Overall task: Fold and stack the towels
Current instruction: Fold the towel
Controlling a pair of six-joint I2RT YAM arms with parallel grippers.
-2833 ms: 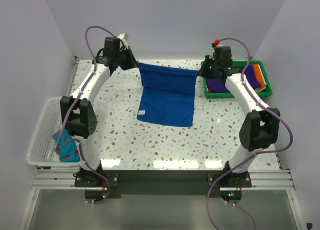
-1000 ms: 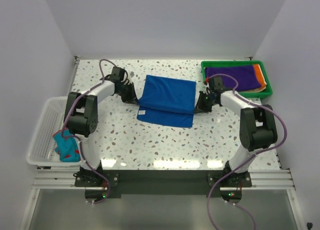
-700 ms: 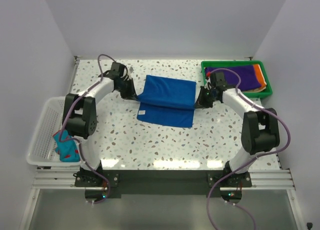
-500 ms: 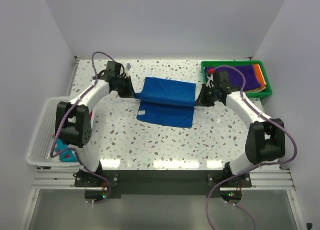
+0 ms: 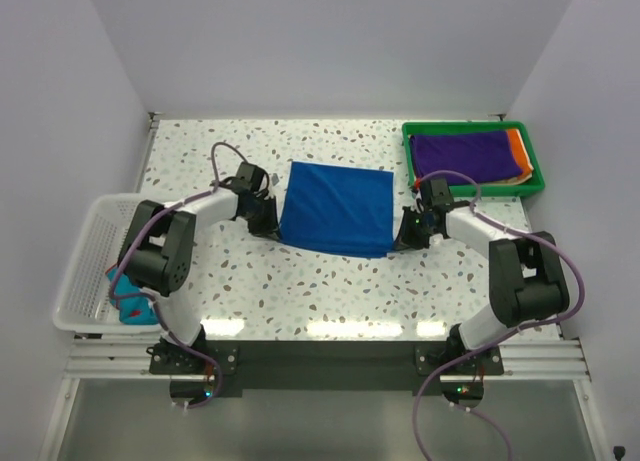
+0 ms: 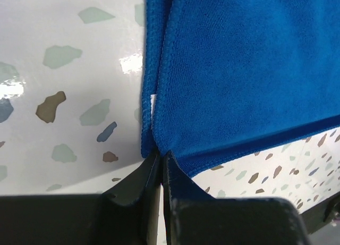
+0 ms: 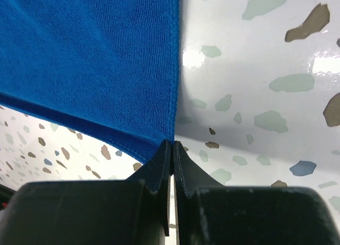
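**At the near corners of the blue towel, both grippers pinch cloth**

On the speckled table (image 5: pixel 300 291), the blue towel (image 5: pixel 337 209) lies spread between the two arms, close beside the purple towel in the green tray. The left gripper (image 5: pixel 268 224) sits low at the towel's near left corner. In the left wrist view its fingers (image 6: pixel 133 186) are pressed together with only a thin slit between them, and the corner of the blue towel (image 6: pixel 244 69) is nipped at their tips. Two layers of cloth show along that left edge, one lying on the other.

The right gripper (image 5: pixel 403 239) sits at the near right corner. In the right wrist view its fingers (image 7: pixel 154 170) are likewise squeezed nearly closed on the corner of the towel (image 7: pixel 90 53). The cloth fans up and away to the left from the tips.

At the far right, the green tray (image 5: pixel 540 176) holds a purple towel (image 5: pixel 465 153) lying over an orange one (image 5: pixel 517 146). At the left, a teal patterned towel (image 5: pixel 135 303) lies in the white basket (image 5: pixel 85 251).
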